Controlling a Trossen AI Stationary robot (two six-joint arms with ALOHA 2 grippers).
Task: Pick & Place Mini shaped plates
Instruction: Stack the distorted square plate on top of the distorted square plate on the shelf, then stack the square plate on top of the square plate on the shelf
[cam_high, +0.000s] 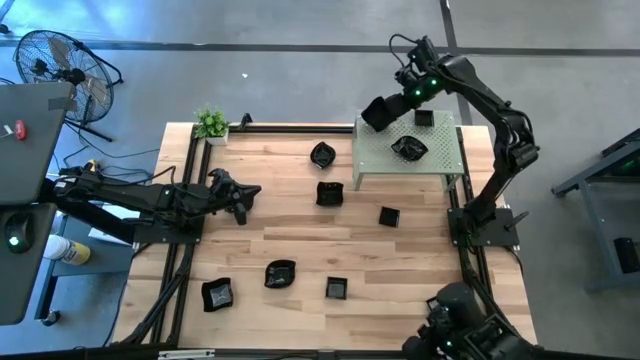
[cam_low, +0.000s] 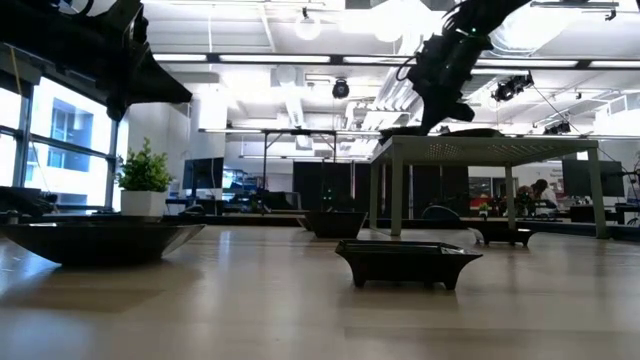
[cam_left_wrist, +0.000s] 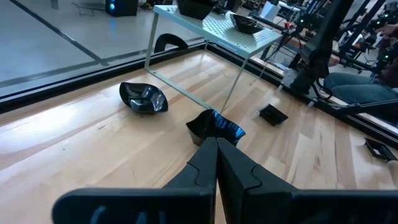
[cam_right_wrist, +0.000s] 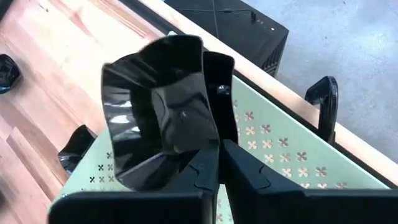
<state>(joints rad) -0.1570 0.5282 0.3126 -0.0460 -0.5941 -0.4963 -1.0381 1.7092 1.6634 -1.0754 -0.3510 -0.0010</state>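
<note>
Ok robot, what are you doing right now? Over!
Right gripper pinching a wavy-rimmed mini plate above the green perforated stand. Left gripper shut, waiting over the table. Two plates already on stand.

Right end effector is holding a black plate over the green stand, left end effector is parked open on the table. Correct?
Not quite. The left end effector is shut, not open: the left wrist view shows its fingers pressed together. The rest holds: the right end effector grips a black plate above the green stand, and the left arm waits over the table.
</note>
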